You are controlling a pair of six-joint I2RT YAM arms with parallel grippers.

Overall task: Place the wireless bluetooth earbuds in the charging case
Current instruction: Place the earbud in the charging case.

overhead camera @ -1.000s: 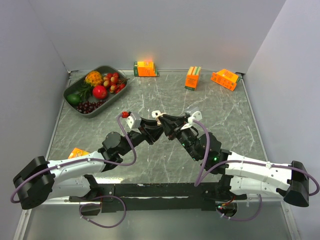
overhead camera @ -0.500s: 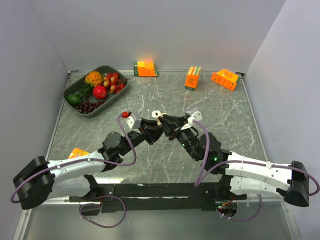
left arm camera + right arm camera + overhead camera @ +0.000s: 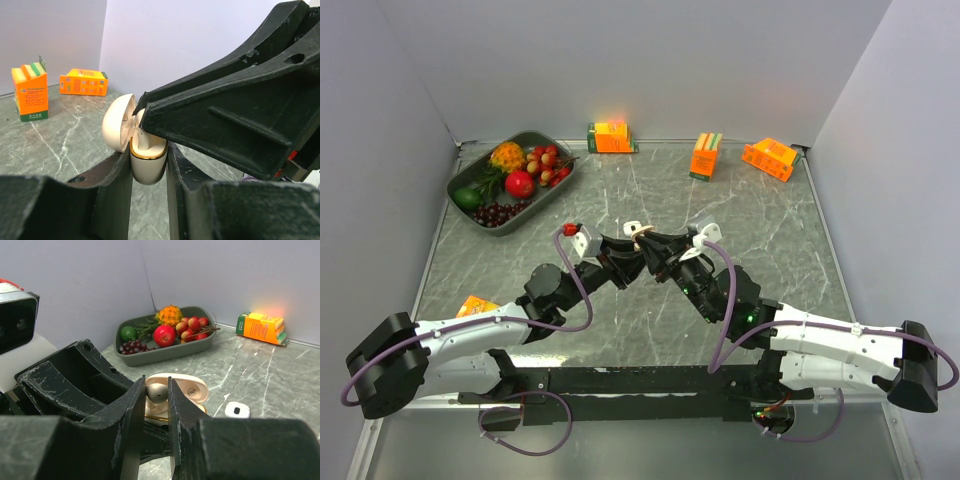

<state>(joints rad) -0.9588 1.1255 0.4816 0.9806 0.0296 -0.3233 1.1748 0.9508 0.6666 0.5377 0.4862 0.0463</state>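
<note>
My left gripper (image 3: 149,175) is shut on the cream charging case (image 3: 147,162), held upright above the table. The case has a gold rim, and its lid (image 3: 117,122) is open. My right gripper (image 3: 157,400) is shut on a pale-beige earbud (image 3: 157,392) directly over the open case (image 3: 187,387). The earbud's stem (image 3: 144,140) reaches down into the case. In the top view the two grippers meet at mid-table, with the case (image 3: 639,232) between them. A small white stubby piece (image 3: 237,410) with a dark spot lies on the table beyond the case.
A grey tray (image 3: 548,188) of fruit stands at the back left. Orange cartons stand along the back wall at the centre (image 3: 611,137), right of centre (image 3: 705,155) and far right (image 3: 770,158). Another orange item (image 3: 476,305) lies by my left arm.
</note>
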